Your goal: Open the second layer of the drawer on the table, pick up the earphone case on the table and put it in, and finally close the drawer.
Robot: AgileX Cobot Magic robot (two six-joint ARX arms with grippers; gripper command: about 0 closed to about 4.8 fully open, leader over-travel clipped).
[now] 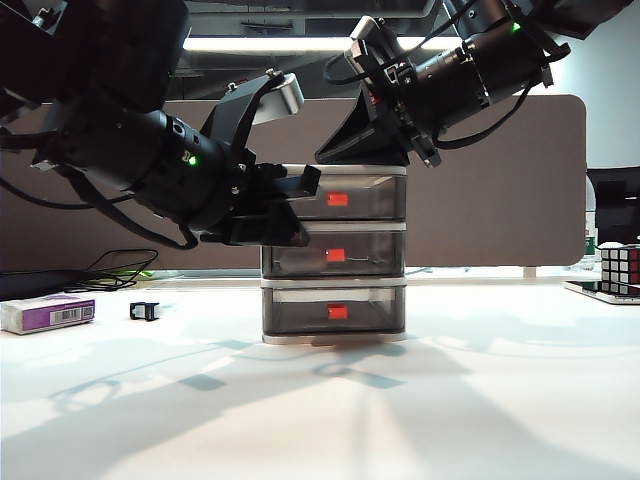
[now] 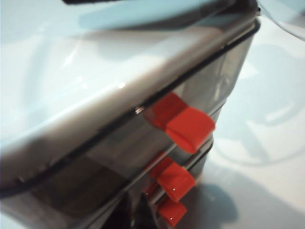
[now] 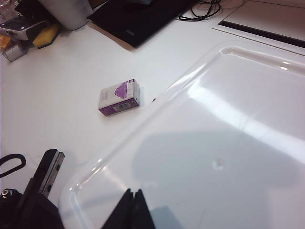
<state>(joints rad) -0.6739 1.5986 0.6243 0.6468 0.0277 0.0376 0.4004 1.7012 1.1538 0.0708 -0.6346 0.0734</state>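
Note:
The drawer (image 1: 335,255) is a white-framed cabinet of three smoky grey layers standing mid-table, all pushed in. The second layer of the drawer (image 1: 350,262) carries a red-orange handle (image 2: 175,181) between the top handle (image 2: 183,121) and the bottom one (image 2: 171,213). My left gripper (image 1: 295,225) is at the cabinet's front left corner, level with the upper two layers. Its jaws (image 2: 136,215) are shut, nothing seen between them, just beside the handles. My right gripper (image 3: 133,202) is shut and its tips rest on the cabinet's white top (image 3: 228,133). The earphone case shows in no view.
A white-and-purple box (image 1: 48,313) (image 3: 119,98) and a small black object (image 1: 145,310) lie on the table (image 1: 480,400) to the left. A Rubik's cube (image 1: 620,268) sits at the right edge. Cables and a dark pad lie behind the box.

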